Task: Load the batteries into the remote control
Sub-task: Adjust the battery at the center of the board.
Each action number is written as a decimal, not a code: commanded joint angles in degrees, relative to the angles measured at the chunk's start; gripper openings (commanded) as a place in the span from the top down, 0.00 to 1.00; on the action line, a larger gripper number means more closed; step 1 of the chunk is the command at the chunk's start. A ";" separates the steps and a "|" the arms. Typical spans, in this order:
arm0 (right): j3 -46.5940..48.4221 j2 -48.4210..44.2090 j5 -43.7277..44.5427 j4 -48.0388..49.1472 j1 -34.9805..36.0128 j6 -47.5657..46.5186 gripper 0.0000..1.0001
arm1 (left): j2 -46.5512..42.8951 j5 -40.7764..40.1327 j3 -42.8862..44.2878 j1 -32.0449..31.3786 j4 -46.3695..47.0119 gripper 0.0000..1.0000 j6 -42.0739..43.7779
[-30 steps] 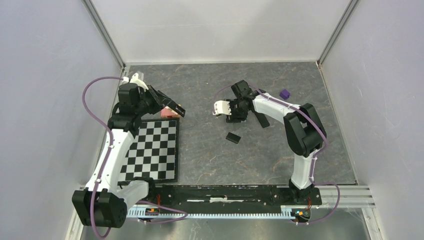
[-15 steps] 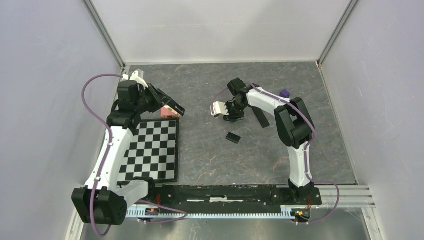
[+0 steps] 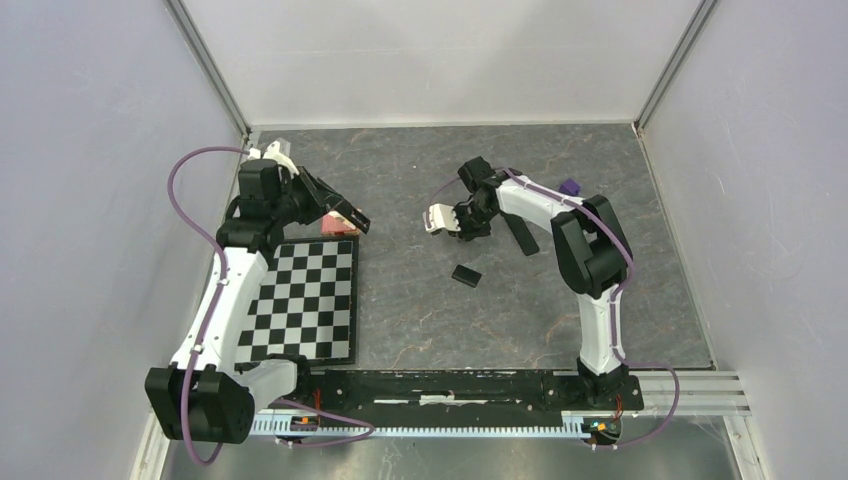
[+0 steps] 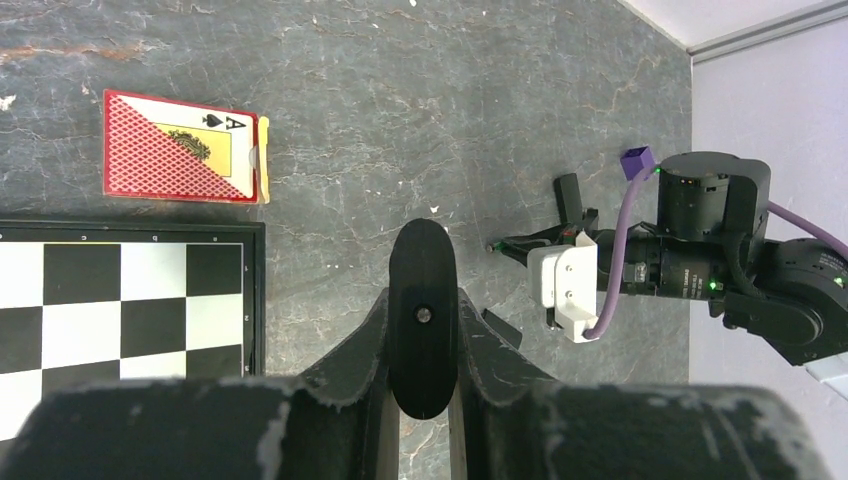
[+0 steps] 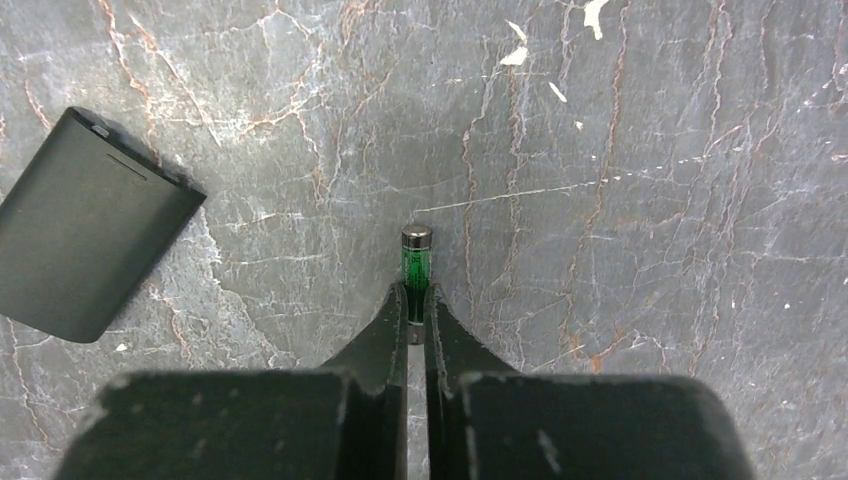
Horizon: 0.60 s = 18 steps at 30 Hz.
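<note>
In the middle of the right wrist view, the right gripper (image 5: 416, 298) is clamped on a green battery (image 5: 416, 258), pinching only its lower end, silver tip pointing up the frame. Lift it straight and slowly so it cannot pivot. The left gripper (image 4: 422, 335) grips what looks like the remote (image 4: 421, 280), low centre of its own view

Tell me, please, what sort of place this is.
Probably a robotics test cell: walls enclose a marbled tabletop, the left arm and right arm are bolted to a rail, and props include a chessboard and playing cards.
</note>
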 commanded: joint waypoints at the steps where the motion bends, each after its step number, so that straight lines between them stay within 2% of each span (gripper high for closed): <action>1: -4.27 -1.59 -0.16 1.50 -0.30 -0.27 1.00 | -0.38 1.14 1.32 0.17 2.33 0.98 1.61; 3: -4.82 -2.83 -0.38 3.06 -0.25 1.92 1.00 | -0.59 2.52 0.86 0.10 3.56 0.98 1.49; 6: -4.86 -5.04 -3.11 2.87 -0.30 4.70 1.00 | -1.40 11.21 -1.30 -0.27 9.78 0.98 2.27; 8: -6.30 -7.08 -4.90 3.94 -0.28 6.24 1.00 | -2.54 13.51 -3.33 -0.78 13.59 0.98 1.54; 14: -14.73 -14.06 -2.55 10.47 -0.08 11.50 0.97 | -2.90 14.57 -7.35 -2.65 18.02 0.98 -0.89; 18: -20.63 -17.50 2.63 17.82 -0.11 18.48 0.92 | -1.73 13.18 -8.59 -5.08 20.11 0.98 -1.84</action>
